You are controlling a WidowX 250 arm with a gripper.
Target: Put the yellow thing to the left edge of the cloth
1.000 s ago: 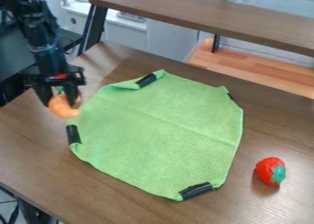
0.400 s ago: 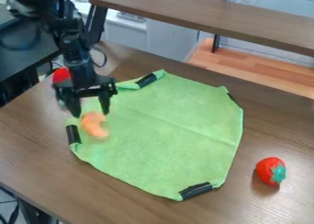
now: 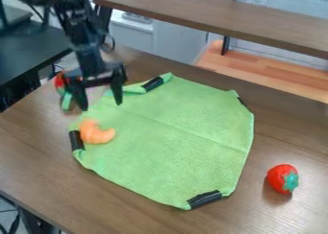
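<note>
Croissant point(image 3: 96, 132) sits on the cloth point(image 3: 173, 137) at its left edge, by a black strip point(image 3: 76, 140). Hand point(image 3: 101, 106) hangs near it, fingers apart. Strawberry point(image 3: 282, 178) is on the desk point(image 3: 147, 216), right of the cloth.

Soft, fairly bright light falls evenly over the cloth point(image 3: 173, 137) and leaves a pale sheen on the desk point(image 3: 38, 166). A soft-edged shadow touches the red toy point(image 3: 278, 174) at its lower left. The desk is dimmer near the shelf point(image 3: 211, 15).
</note>
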